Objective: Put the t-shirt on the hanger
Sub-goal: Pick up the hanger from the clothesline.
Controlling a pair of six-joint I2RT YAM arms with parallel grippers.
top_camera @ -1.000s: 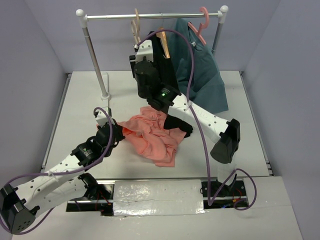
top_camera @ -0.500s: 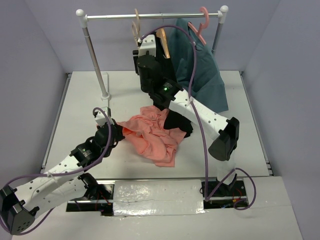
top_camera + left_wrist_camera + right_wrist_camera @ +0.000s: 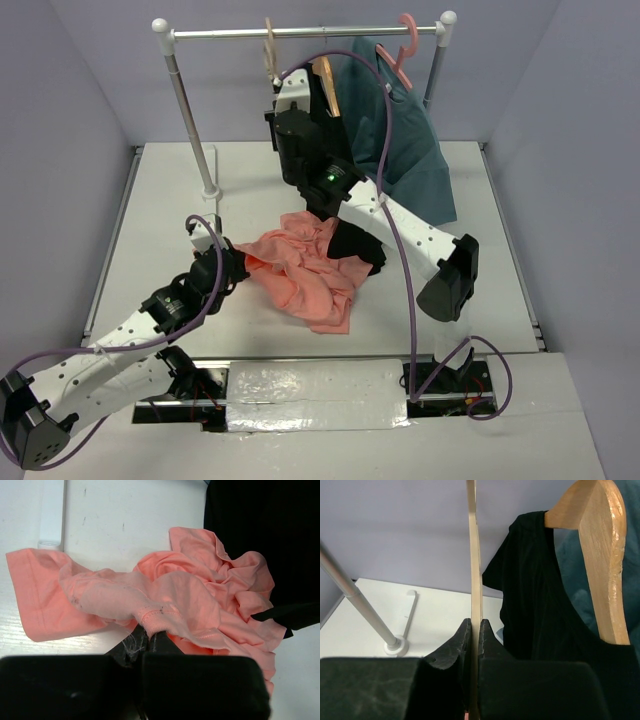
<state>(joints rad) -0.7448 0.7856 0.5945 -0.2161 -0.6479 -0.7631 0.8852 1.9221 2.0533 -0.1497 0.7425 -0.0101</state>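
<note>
The salmon t-shirt (image 3: pixel 305 270) lies crumpled on the white table, in front of the rack. My left gripper (image 3: pixel 240 268) is at its left edge, shut on a ribbed hem of the t-shirt (image 3: pixel 185 595); in the left wrist view the cloth bunches over the left gripper (image 3: pixel 148 632). The pale beige hanger (image 3: pixel 270 55) hangs by its hook from the rail (image 3: pixel 230 33). My right gripper (image 3: pixel 283 98) is raised to it. In the right wrist view the hanger (image 3: pixel 475 570) runs edge-on between the pressed fingertips of the right gripper (image 3: pixel 475 625).
A black shirt (image 3: pixel 335 135) on a brown wooden hanger (image 3: pixel 600 555) hangs just right of my right gripper. A teal shirt (image 3: pixel 415 150) on a pink hanger (image 3: pixel 403 45) hangs beyond it. The left rack post (image 3: pixel 190 110) and its foot stand at the back left.
My right gripper has shut on the pale hanger, which has shifted slightly left on the rail. The left arm and the t-shirt have not moved.
</note>
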